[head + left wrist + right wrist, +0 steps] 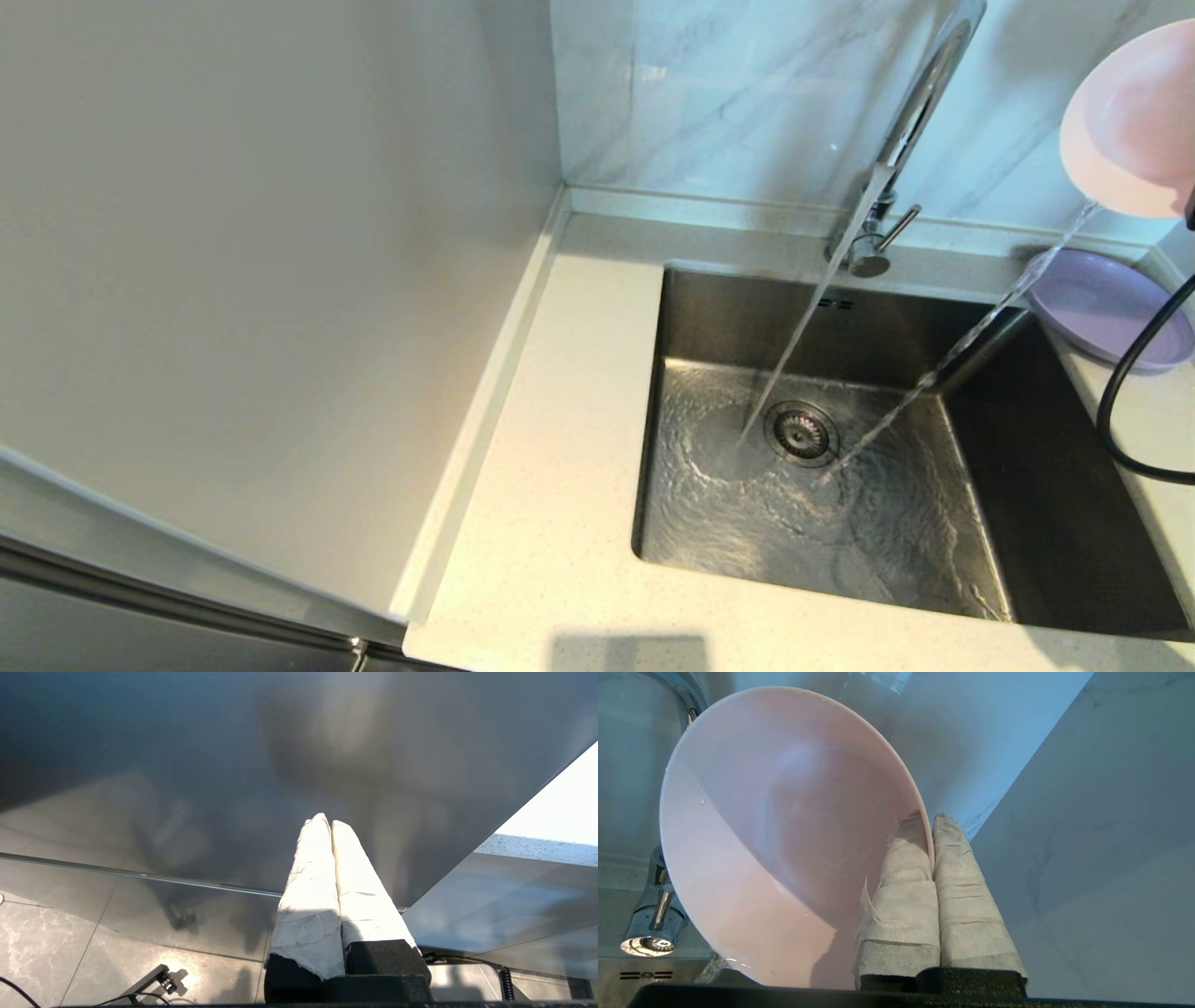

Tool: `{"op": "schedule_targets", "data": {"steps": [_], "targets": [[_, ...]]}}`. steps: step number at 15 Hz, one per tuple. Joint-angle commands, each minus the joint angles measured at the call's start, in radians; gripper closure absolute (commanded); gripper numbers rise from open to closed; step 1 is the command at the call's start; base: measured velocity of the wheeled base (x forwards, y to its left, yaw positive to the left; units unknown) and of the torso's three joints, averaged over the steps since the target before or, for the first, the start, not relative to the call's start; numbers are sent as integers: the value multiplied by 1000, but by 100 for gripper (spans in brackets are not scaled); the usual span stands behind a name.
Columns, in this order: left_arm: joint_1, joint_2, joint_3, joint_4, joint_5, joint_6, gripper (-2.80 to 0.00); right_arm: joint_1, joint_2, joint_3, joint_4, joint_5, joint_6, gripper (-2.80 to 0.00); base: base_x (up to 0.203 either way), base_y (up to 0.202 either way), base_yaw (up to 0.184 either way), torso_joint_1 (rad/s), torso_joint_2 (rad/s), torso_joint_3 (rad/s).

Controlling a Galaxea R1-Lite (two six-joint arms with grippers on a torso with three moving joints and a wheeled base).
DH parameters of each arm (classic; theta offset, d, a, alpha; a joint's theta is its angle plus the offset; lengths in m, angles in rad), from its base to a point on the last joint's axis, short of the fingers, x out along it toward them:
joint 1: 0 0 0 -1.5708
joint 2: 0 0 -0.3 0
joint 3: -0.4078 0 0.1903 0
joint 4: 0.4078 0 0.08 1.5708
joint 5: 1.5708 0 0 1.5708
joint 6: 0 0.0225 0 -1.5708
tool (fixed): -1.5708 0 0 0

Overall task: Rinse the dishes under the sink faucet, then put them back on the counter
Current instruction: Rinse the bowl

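My right gripper (928, 817) is shut on the rim of the pale pink bowl (784, 840), one finger inside and one outside. The pink bowl (1134, 117) hangs tilted high at the right, above the counter's back corner, and a thin stream pours from it into the sink (1046, 523). The chrome faucet (920, 103) runs, its jet landing beside the strainer drain (801, 433). The lavender plate (1111, 308) lies on the counter (551, 485) at the sink's far right corner. My left gripper (326, 820) is shut on nothing, parked low by a grey cabinet front.
A black cable (1134, 392) loops over the right counter strip. The grey-veined marble wall (728, 93) stands behind the faucet, and a plain panel (261, 280) rises along the counter's left side. The faucet lever (898, 227) sticks out to the right.
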Motion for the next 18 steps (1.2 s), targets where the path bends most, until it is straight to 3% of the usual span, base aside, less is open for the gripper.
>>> {"op": "schedule_targets", "data": {"steps": [1,3,4,6,8,10,11,13,16,18], "targets": [[0,0,0,0,0,0,0,0,-9,11,2,-3,-9,0,0,0,0,0,0,0],[0,0,0,0,0,0,0,-40,-31,5,105,-2,-6,0,0,0,0,0,0,0],[0,0,0,0,0,0,0,-67,-51,-3,227,-3,16,0,0,0,0,0,0,0],[0,0,0,0,0,0,0,-93,-91,-42,539,-3,136,0,0,0,0,0,0,0],[0,0,0,0,0,0,0,-105,-123,-119,956,3,333,0,0,0,0,0,0,0],[0,0,0,0,0,0,0,-110,-139,-232,1417,77,661,0,0,0,0,0,0,0],[0,0,0,0,0,0,0,-111,-138,-286,1614,166,852,0,0,0,0,0,0,0],[0,0,0,0,0,0,0,-110,-123,-403,1887,510,1183,0,0,0,0,0,0,0],[0,0,0,0,0,0,0,-110,-80,-513,2057,955,1518,0,0,0,0,0,0,0],[0,0,0,0,0,0,0,-111,-22,-567,2102,1189,1715,0,0,0,0,0,0,0]]}}
